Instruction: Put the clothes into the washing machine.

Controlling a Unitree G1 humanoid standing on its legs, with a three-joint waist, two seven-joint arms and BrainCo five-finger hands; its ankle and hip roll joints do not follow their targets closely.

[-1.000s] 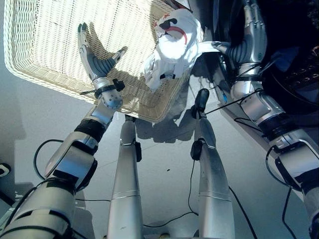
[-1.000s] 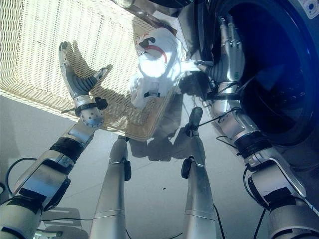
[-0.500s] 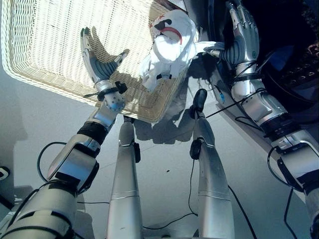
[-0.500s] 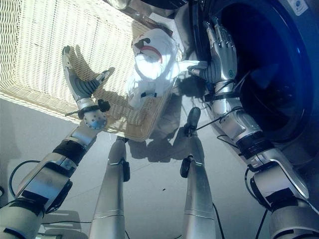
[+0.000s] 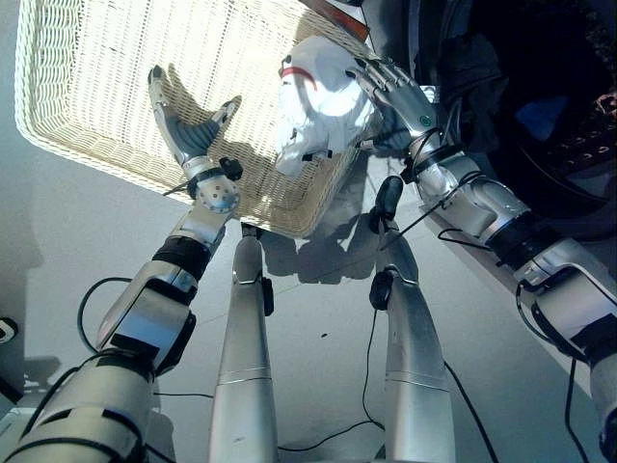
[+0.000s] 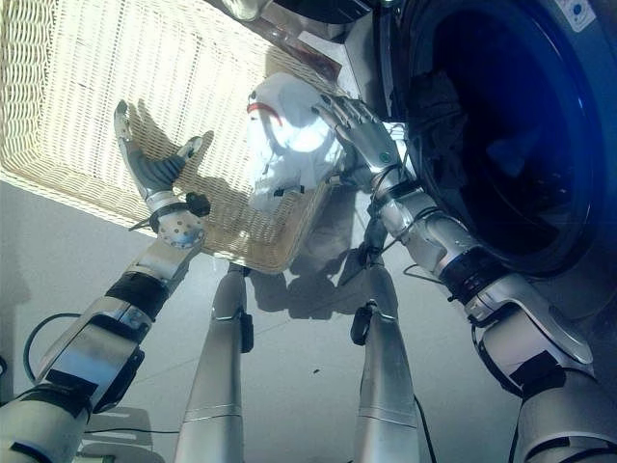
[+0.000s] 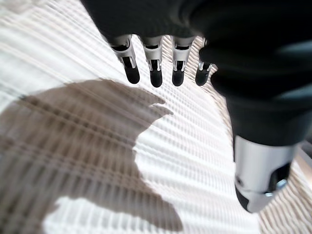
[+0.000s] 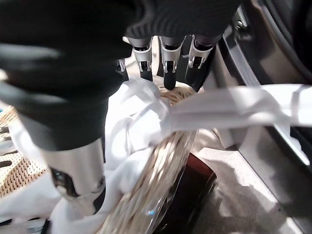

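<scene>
A white garment (image 5: 318, 101) with red and black print lies bunched over the near right corner of the wicker basket (image 5: 87, 106). My right hand (image 5: 390, 85) rests over its right side with fingers straight, open. In the right wrist view the fingers (image 8: 167, 73) point past the garment (image 8: 131, 122), and a white strip of it (image 8: 234, 107) stretches toward the washing machine. The machine's dark round drum opening (image 6: 501, 135) is at the right, with dark cloth (image 6: 439, 101) inside. My left hand (image 5: 183, 123) is held open above the basket's floor (image 7: 195, 161).
The basket's rim (image 5: 289, 227) is close in front of me. The washing machine's front panel (image 6: 578, 280) borders the right side. Grey floor (image 5: 58, 231) lies bare to the left of the basket. A dark brown object (image 8: 190, 195) sits under the basket's corner.
My right hand has swung left from the drum opening to the white garment at the basket's corner. The left hand has barely moved.
</scene>
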